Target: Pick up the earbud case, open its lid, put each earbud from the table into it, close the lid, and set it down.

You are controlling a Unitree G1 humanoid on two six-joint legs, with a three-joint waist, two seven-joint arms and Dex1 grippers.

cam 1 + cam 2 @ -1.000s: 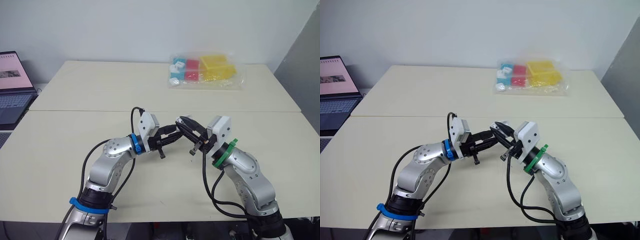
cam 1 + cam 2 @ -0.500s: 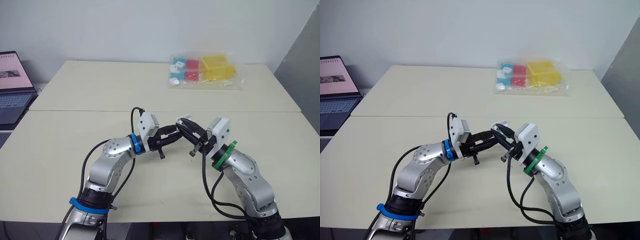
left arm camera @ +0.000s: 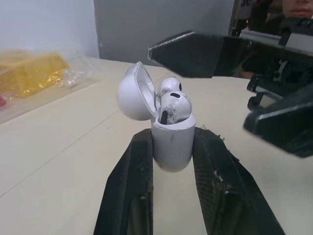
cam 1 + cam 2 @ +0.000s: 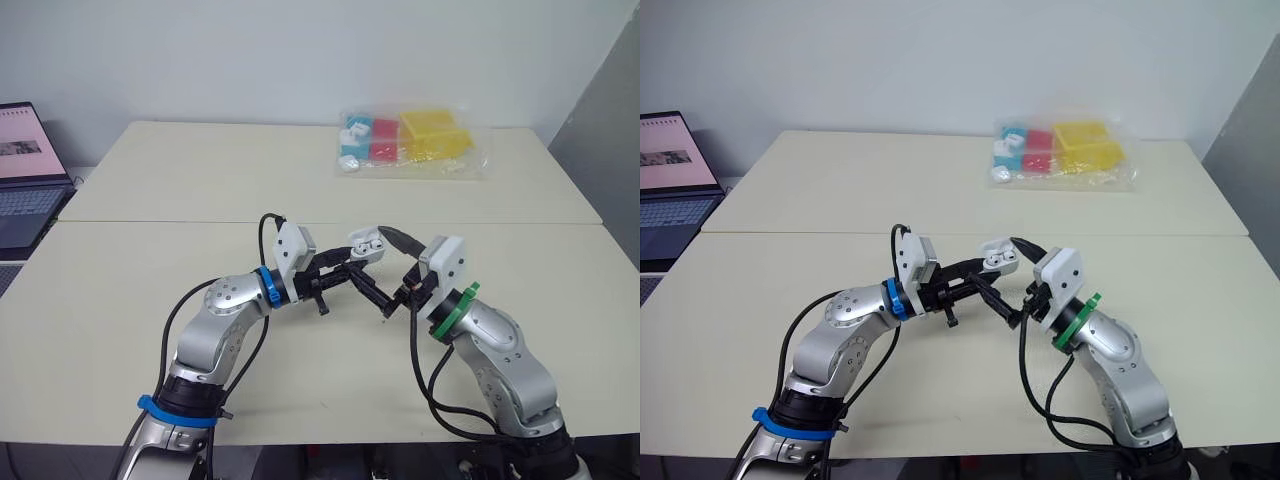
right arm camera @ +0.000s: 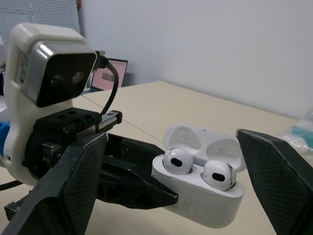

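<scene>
My left gripper point(image 4: 345, 270) is shut on the lower body of the white earbud case point(image 4: 365, 243), which it holds upright just above the table's middle. The lid point(image 3: 134, 90) stands open. Two white earbuds point(image 5: 175, 160) point(image 5: 216, 173) sit side by side in the case's sockets. My right gripper point(image 4: 385, 268) faces it from the right and stands wide open. One of its fingers point(image 4: 396, 238) reaches over the case and the other point(image 4: 368, 294) passes below. Neither finger touches the case.
A clear bag of coloured blocks point(image 4: 412, 143) lies at the back of the cream table point(image 4: 200, 170), a little right of centre. A laptop point(image 4: 25, 170) sits off the table's left edge. A person point(image 3: 293, 7) shows behind the right arm in the left wrist view.
My right gripper has opened wide and drawn back a little to the right, so the open case with its two earbuds is uncovered. The left gripper keeps its hold unchanged.
</scene>
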